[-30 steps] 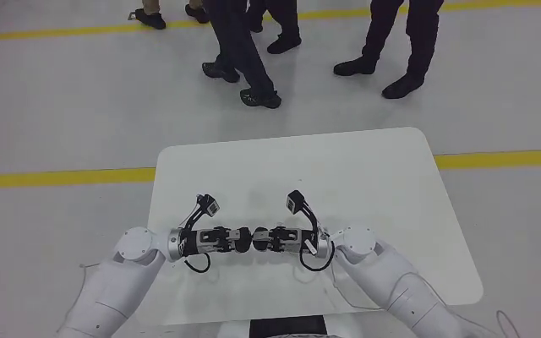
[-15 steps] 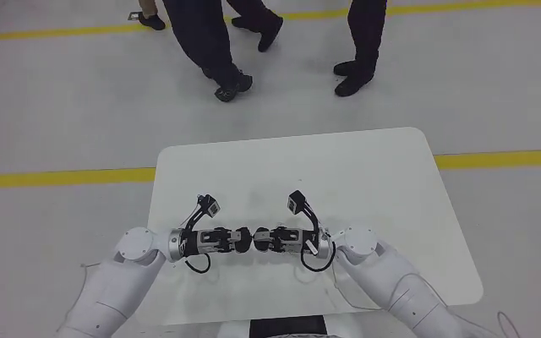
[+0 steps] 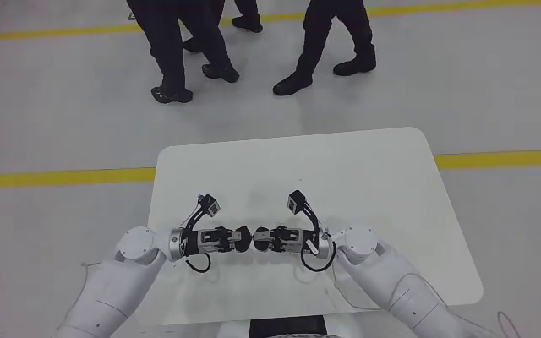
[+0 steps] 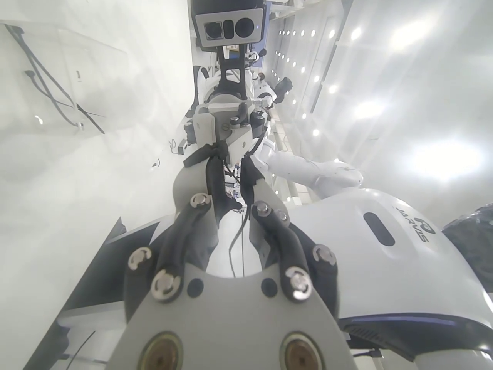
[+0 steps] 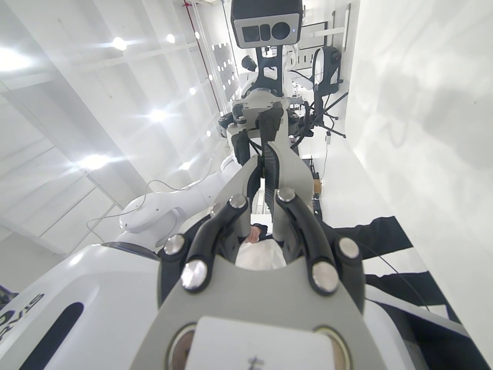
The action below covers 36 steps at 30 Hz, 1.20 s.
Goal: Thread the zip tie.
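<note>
Looking down in the top view, we are seeing the left arm [image 3: 203, 242] and the right arm [image 3: 297, 240] lying in one line low over the near part of the white desk [image 3: 380, 186], their jaws meeting tip to tip; we are judging that they are facing each other so that one end of a tie can be fed straight into the other; whatever is passing between the tips is too small to make out there. Turning to the left wrist view, we are finding the left jaws narrow, the fingertips [image 4: 215, 190] nearly touching just in front of the right jaws; a thin black strand is trailing from that pinch back toward the wrist, and we are taking it for the zip tie [image 4: 230, 250], gripped near one end so the rest is hanging free. Moving to the right wrist view, we are seeing the right jaws narrowed to a slit too, a ribbed pad [image 5: 272, 167] pressing inward; a dark sliver is sitting in that slit and we are reading it as the tie's other end, though not with certainty; the left jaws are standing directly opposite, so threading looks under way, not finished.
</note>
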{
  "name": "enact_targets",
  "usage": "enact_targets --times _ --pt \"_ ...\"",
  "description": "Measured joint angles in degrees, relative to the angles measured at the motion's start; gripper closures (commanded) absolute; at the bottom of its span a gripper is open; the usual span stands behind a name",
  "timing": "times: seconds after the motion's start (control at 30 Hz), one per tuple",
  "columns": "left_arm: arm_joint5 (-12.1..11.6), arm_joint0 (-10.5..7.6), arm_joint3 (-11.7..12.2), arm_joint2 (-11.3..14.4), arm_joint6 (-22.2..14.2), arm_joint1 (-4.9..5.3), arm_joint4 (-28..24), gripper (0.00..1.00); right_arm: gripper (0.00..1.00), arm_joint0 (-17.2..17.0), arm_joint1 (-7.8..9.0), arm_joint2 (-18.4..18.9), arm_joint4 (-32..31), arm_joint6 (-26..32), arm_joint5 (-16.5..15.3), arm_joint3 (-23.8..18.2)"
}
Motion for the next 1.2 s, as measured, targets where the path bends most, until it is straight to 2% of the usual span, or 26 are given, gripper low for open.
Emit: enact_targets --times 0.67,0.83,0.97,1.17,1.2 --pt "-0.2 -0.55 0.3 0.9 0.3 0.20 -0.2 0.91 1.00 0.1 0.07 -0.2 -0.3 0.8 0.2 -0.5" --pt "-0.2 -0.71 0.4 1.2 0.4 0.23 -0.3 0.93 1.00 0.1 0.06 -0.4 -0.4 0.9 0.4 -0.6" --pt "-0.2 -0.83 0.5 1.4 0.5 0.27 -0.3 1.00 1.00 0.2 0.06 -0.4 -0.4 1.0 0.4 -0.7" --pt "-0.2 -1.04 0.8 1.6 0.6 0.32 -0.4 1.00 1.00 0.2 0.10 -0.3 -0.2 0.9 0.3 -0.8" --pt "-0.2 -1.07 0.8 1.6 0.6 0.33 -0.4 1.00 0.52 0.2 0.11 -0.2 -0.2 0.9 0.3 -0.8"
